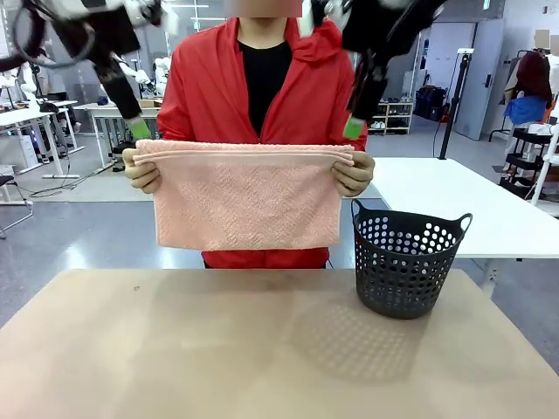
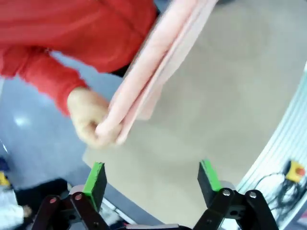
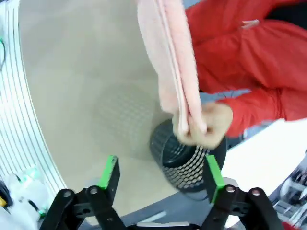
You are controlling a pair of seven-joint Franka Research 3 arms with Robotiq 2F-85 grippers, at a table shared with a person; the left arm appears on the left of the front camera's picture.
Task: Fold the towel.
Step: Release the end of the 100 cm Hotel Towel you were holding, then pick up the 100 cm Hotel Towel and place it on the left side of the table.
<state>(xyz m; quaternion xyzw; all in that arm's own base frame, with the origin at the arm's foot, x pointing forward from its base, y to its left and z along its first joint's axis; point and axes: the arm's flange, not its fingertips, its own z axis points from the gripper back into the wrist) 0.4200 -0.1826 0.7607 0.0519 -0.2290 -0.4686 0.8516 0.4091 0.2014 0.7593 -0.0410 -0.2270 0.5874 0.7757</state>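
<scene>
The folded towel (image 1: pixel 247 196) was held up by a person (image 1: pixel 301 96), just left of the black basket (image 1: pixel 406 262). Higher than the basket, the left gripper (image 2: pixel 151 172) and right gripper (image 3: pixel 161 167) were spread wide, seemingly touching nothing.

The pale salmon-pink towel (image 1: pixel 247 205) is soft, fuzzy terry cloth. Right of the towel, the dark grey round basket (image 1: pixel 406 266) is matt plastic, pierced with holes. The beige tabletop (image 1: pixel 218 349) looks smooth and matt. The person's red jacket (image 1: pixel 306 96) is smooth cloth.
</scene>
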